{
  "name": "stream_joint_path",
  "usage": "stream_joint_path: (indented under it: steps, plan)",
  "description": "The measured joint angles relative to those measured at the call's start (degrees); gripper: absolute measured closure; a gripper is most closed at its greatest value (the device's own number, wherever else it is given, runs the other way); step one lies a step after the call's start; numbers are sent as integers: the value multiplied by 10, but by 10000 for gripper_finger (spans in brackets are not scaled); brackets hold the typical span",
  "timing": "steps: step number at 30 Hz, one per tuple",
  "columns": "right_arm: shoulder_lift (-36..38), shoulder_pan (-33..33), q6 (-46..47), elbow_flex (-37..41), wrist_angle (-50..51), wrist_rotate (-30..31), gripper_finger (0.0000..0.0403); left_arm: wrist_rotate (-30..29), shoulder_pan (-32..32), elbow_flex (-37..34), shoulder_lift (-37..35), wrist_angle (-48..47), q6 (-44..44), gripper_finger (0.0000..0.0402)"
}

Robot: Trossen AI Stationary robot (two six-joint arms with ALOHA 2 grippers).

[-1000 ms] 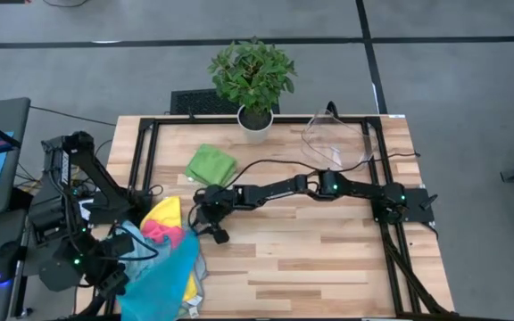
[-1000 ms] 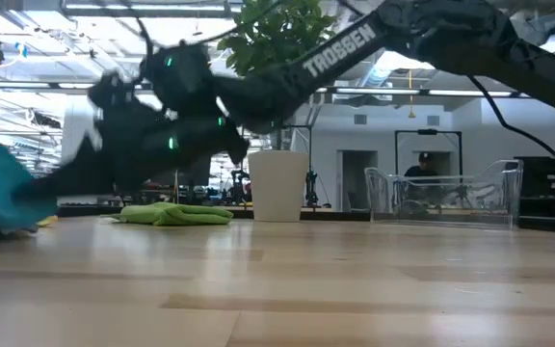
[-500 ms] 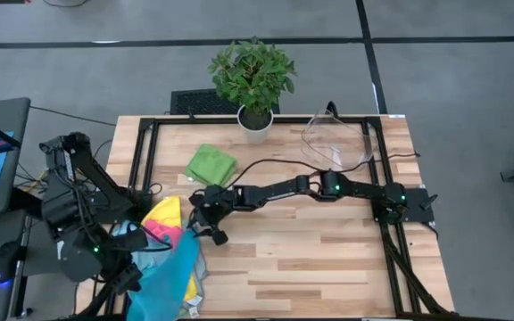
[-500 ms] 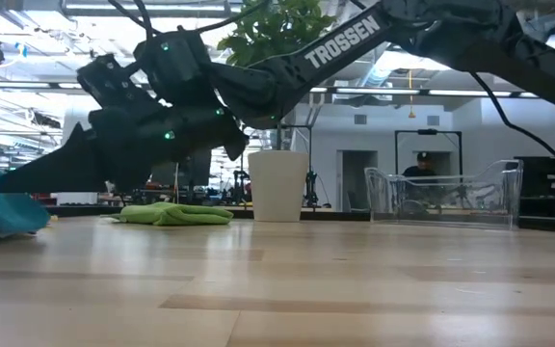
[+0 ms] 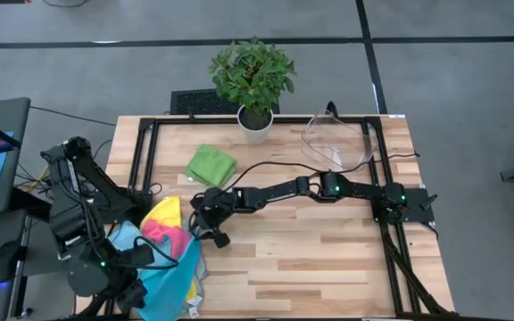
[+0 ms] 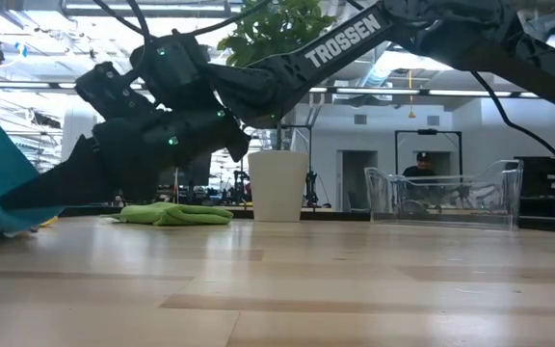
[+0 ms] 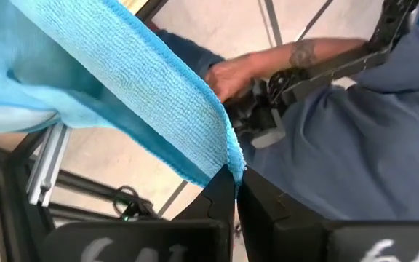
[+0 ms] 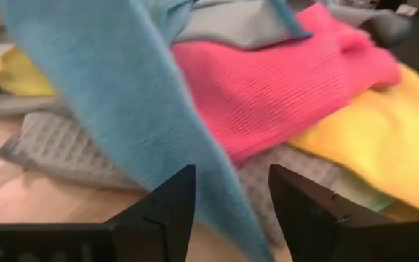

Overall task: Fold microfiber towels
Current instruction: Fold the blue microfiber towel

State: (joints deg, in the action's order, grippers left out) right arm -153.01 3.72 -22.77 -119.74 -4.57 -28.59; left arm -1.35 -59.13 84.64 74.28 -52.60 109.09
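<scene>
Left tool clamped on a corner of the blue towel, now drawn off the tabletop's left front edge. Right tool, fingers apart, is closing on its hanging edge beside the towel pile. Second grip likely next; green towel lies folded.

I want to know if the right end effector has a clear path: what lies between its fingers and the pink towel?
In the right wrist view, the blue towel hangs between the open right end effector and the pink towel.
</scene>
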Motion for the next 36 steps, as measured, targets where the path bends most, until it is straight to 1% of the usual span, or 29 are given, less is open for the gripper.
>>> stream_joint_path:
  steps: [2, 4, 8, 11, 12, 13, 15, 17, 21, 23, 27, 28, 32, 36]
  plan:
    - [0, 6, -16, 0, 14, 3, 222, -4, 0, 0, 0, 0, 0, 401]
    - [0, 13, -28, 0, 21, 5, 246, -4, 0, 0, 0, 1, 1, 401]
    - [0, 22, -27, 0, 27, 31, 313, -4, 0, 0, -1, 1, 1, 401]
    - [3, 22, -6, 0, 33, 33, 372, -4, 0, 0, -1, 1, 1, 401]
    - [6, 20, 3, 0, 44, 33, 385, -4, 0, 0, -1, 0, 2, 401]
    - [12, 18, 13, 0, 56, 33, 389, -4, 0, 0, -1, 0, 1, 401]
    - [30, 14, 39, 0, 93, 33, 387, -5, 0, 0, -1, -1, -5, 401]
    - [55, 8, 46, 0, 150, 30, 387, -5, 0, 0, -1, -6, -21, 401]
    - [111, -3, 15, 0, 286, 22, 394, -18, 7, 1, -1, -28, -62, 401]
    - [135, -9, 4, 0, 345, 15, 393, -32, 15, 1, -2, -56, -85, 401]
    - [186, -26, -11, 0, 496, 17, 395, -65, 31, 1, -11, -123, -139, 401]
    - [201, -29, -11, 1, 537, 22, 395, -71, 35, 1, -14, -140, -152, 401]
    - [263, -31, -17, 1, 648, 67, 395, -101, 54, 1, -32, -186, -200, 401]
    - [348, -25, 5, 1, 698, 107, 395, -130, 74, 1, -54, -209, -253, 401]
